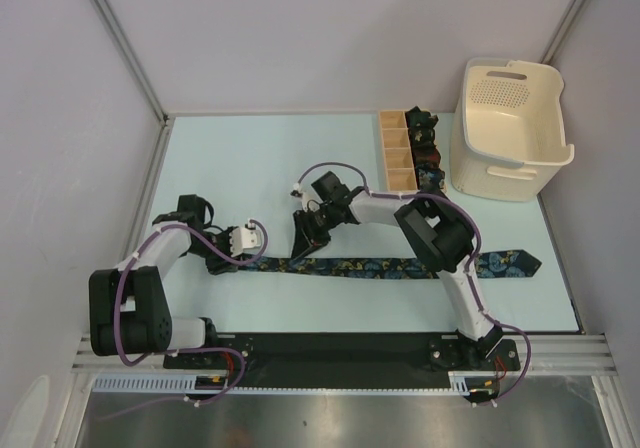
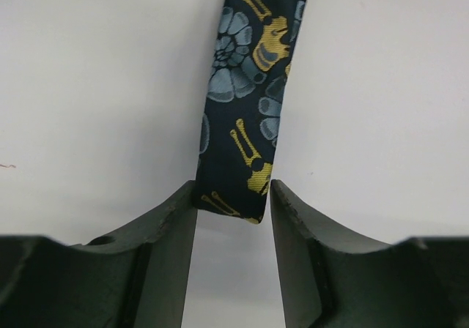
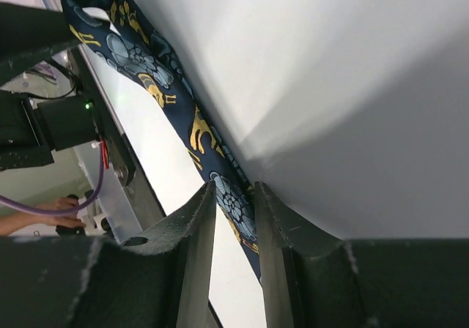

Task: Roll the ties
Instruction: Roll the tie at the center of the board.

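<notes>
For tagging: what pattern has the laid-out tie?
Navy tie, blue flowers, yellow motifs; clearest in left wrist view.

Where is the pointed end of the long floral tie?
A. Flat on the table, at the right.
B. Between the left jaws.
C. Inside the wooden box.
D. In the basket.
A: the tie stretches flat across the table, its pointed end out at the right.

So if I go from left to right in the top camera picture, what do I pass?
Left gripper → right gripper → wooden box → cream basket. The flowery tie stretches across most of them, so it has no single spot.
</notes>
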Robot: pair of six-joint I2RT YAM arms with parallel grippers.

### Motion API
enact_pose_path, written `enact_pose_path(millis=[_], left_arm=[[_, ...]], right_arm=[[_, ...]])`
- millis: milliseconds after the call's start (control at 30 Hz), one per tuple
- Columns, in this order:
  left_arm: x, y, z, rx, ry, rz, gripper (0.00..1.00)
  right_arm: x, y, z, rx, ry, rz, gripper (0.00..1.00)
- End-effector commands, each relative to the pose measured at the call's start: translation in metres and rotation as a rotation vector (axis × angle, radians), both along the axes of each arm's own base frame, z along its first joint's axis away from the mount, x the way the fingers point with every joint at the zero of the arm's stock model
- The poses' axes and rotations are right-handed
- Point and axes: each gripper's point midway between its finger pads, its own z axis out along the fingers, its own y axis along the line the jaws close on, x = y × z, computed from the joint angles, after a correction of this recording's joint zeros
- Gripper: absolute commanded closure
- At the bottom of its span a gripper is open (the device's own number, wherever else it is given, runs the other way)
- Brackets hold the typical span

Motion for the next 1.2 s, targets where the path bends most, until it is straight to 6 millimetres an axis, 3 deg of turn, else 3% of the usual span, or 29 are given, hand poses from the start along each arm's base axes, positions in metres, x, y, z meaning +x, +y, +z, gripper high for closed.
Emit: enact_pose_path(millis=[0,167,200,300,567,600,733,900,1033,1167], left_arm=[[0.008,-0.003,0.004,-0.022,-0.035,-0.018,0.50],[0.009,-0.002,0.003,-0.015,-0.035,-0.017,0.50],[0.008,-0.002,0.003,-0.015,-0.035,-0.018,0.50],[0.008,-0.001,0.002,-0.013,-0.031,-0.016,0.50],[0.008,-0.002,0.002,-0.017,-0.028,-0.012,0.50],[0.008,-0.002,0.002,-0.016,-0.027,-0.009,0.50],[0.008,-0.002,0.002,-0.012,-0.029,-0.010,0.50],[0.009,-0.003,0.003,-0.022,-0.029,-0.005,0.51],[0.017,-0.007,0.013,-0.050,-0.045,0.008,0.57],[0.016,-0.013,0.022,-0.072,-0.043,-0.001,0.59]], right_arm=[[-0.015,-0.010,0.000,-0.035,0.001,0.012,0.66],[0.008,-0.025,0.010,-0.038,-0.034,-0.030,0.64],[0.019,-0.035,0.007,-0.052,-0.037,-0.052,0.64],[0.027,-0.067,0.000,-0.103,-0.030,-0.061,0.64],[-0.001,-0.141,-0.007,-0.233,-0.029,0.003,0.66],[-0.013,-0.152,-0.010,-0.269,0.010,0.010,0.66],[-0.023,-0.181,-0.014,-0.321,0.022,0.013,0.68],[-0.021,-0.181,-0.014,-0.324,0.018,-0.007,0.68],[0.002,-0.164,-0.004,-0.275,-0.021,-0.035,0.61],[0.030,-0.137,0.018,-0.182,-0.051,-0.061,0.55]])
